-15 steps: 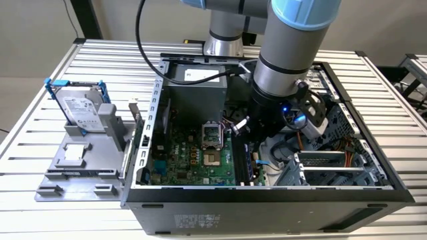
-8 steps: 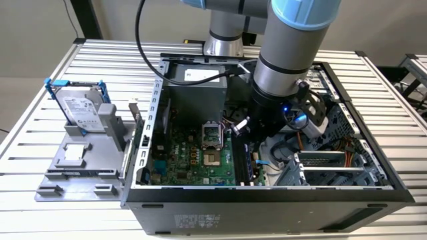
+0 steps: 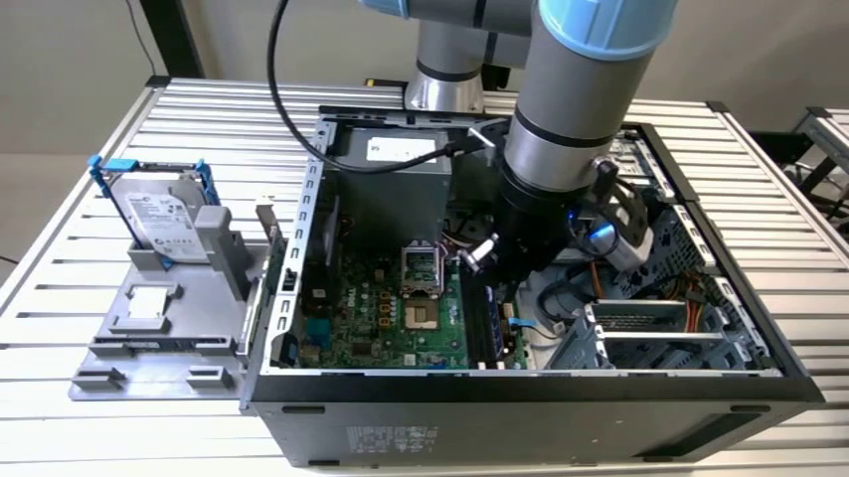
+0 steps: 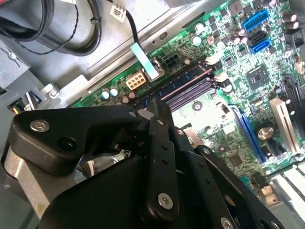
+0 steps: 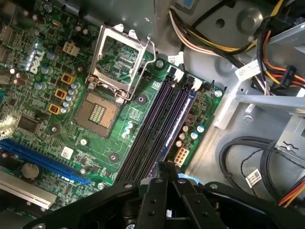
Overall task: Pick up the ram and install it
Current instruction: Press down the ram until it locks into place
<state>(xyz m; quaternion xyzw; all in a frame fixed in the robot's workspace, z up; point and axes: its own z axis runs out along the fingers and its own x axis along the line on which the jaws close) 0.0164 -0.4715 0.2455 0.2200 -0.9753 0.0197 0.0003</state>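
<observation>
Slatted metal tabletop [image 3: 119,437] carries an open computer case [image 3: 531,390], and the arm reaches down into it. Both wrist views show the fingers [image 5: 157,188] drawn narrow, their tips nearly together at the middle of the ram [image 5: 182,117]. I cannot tell whether they pinch it or only rest on it. The ram stands on edge in the memory slot farthest from the processor socket [image 5: 97,112], with empty dark slots between it and the socket. Beyond the ram from the socket runs a bundle of cables [image 5: 200,43]. Well away from the socket, outside the case, a hard drive [image 3: 166,214] stands in a grey holder.

The ram looks light, thin and stiff, though probably fragile. It is best held by its short bare edges, clear of the chips, and pressed straight down.
</observation>
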